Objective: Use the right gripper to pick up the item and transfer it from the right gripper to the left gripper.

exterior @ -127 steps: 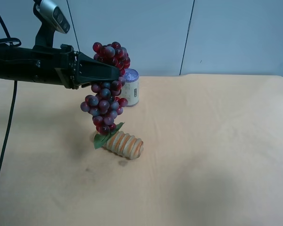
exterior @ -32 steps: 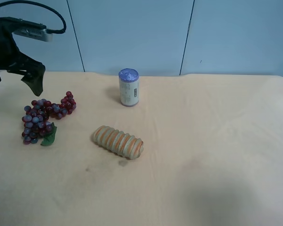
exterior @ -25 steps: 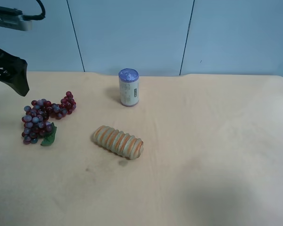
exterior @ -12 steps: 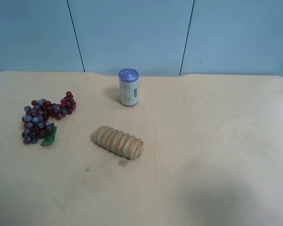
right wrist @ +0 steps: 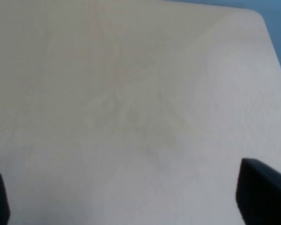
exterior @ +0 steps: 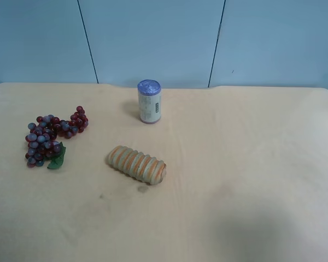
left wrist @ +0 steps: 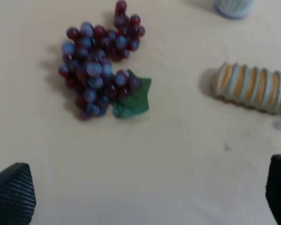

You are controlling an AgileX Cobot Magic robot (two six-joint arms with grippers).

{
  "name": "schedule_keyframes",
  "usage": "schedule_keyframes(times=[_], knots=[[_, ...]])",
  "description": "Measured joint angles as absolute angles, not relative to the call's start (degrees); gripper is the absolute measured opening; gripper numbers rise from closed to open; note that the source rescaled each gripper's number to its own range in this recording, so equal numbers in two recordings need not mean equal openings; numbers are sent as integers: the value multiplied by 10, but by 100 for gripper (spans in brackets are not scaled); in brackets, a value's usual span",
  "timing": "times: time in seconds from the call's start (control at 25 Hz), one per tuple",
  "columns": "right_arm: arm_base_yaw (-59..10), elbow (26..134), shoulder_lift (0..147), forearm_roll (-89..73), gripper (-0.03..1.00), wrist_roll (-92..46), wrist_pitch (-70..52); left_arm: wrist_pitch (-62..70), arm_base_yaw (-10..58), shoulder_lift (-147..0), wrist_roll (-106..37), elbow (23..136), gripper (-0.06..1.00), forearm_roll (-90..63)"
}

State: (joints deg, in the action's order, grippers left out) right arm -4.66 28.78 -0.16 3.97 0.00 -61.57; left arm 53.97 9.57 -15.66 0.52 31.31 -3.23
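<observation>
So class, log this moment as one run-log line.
grapes: lying on table, unheld | left gripper: open, above table near grapes | right gripper: open, over bare table

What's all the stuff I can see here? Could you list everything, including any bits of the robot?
toy grapes: one bunch, dark red and purplish with a green leaf, lying on the table toward the exterior high view's left
can: one, white with a purple top, upright near the table's far edge
ribbed roll: one, orange-tan, lying on its side mid-table
table: one, pale beige
left gripper: two black fingertips, spread, nothing between
right gripper: two black fingertips, spread over bare table
</observation>
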Motion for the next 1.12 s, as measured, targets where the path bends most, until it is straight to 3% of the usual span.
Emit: schedule_keyframes(times=[0.4, 0.76, 1.12], knots=[[-47, 288, -2, 40, 92, 0, -616, 445, 96, -151, 5, 267, 100, -42], [-47, 288, -2, 40, 92, 0, -616, 593, 96, -151, 5, 300, 100, -28], [-47, 288, -2, 40, 92, 0, -616, 600, 96, -127, 3, 291, 100, -25]])
